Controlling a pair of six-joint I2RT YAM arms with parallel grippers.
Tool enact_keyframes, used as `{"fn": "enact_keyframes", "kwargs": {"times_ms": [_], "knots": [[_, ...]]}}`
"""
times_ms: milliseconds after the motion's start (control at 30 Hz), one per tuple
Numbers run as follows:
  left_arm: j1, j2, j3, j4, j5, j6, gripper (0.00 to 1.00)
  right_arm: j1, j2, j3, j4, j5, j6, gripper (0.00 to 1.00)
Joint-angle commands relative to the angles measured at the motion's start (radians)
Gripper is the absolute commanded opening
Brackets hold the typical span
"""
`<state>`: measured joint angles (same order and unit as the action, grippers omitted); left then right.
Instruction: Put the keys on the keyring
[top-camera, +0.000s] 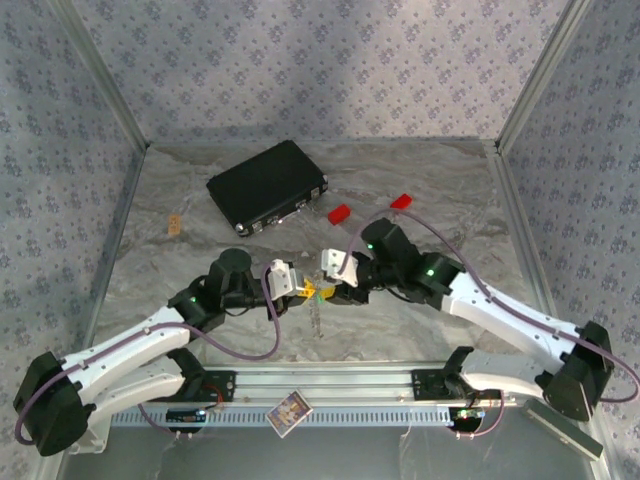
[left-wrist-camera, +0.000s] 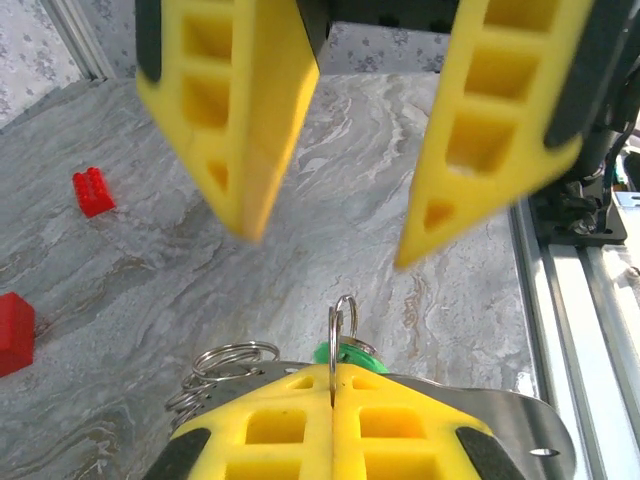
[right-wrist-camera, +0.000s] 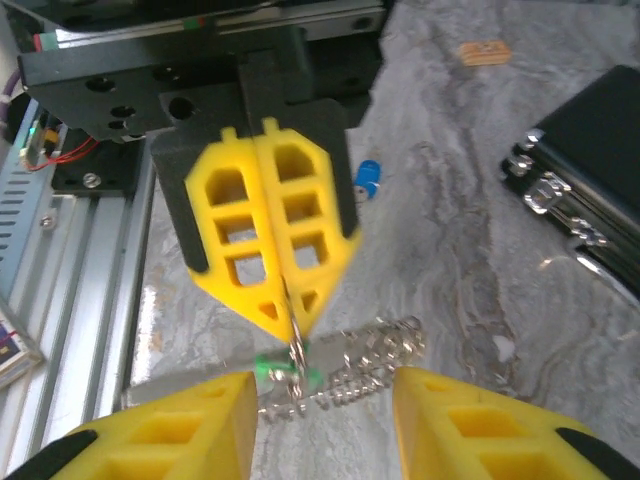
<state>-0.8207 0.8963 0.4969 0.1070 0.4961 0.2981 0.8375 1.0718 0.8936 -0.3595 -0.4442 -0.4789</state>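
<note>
The green-headed key (right-wrist-camera: 275, 370) hangs low in the middle of the right wrist view, just under the tips of the left claw (right-wrist-camera: 292, 322). That claw is closed tight on a thin silver loop of the keyring (right-wrist-camera: 372, 352), and the rest of the ring trails in coils to the right. The blue-headed key (right-wrist-camera: 368, 178) lies apart on the counter (right-wrist-camera: 450, 250), above centre. The right claw (right-wrist-camera: 320, 405) stands open at the bottom edge, holding nothing.

The pinch is on a slim wire edge (little for the pads to bite). A nudge from the right claw could twist the loop free and drop everything. Whether the green key is properly threaded I cannot tell.
</note>
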Motion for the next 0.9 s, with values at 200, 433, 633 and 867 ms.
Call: {"fn": "enact_keyframes", "kwargs": {"times_ms": [200,433,633,867], "knots": [[-0.017,-0.016,-0.04,0.14,-0.026,0.002,0.0,-0.013,-0.043,-0.12,0.155,-0.042,0.189,0.42],[-0.021,-0.015,-0.041,0.149,-0.024,0.012,0.0,-0.003,0.001,-0.122,0.186,-0.043,0.206,0.34],[-0.024,-0.019,-0.047,0.157,-0.025,0.01,0.0,-0.004,0.003,-0.118,0.166,-0.041,0.195,0.16],[-0.027,-0.017,-0.046,0.164,-0.025,0.011,0.0,-0.004,0.022,-0.11,0.155,-0.082,0.203,0.23]]}}
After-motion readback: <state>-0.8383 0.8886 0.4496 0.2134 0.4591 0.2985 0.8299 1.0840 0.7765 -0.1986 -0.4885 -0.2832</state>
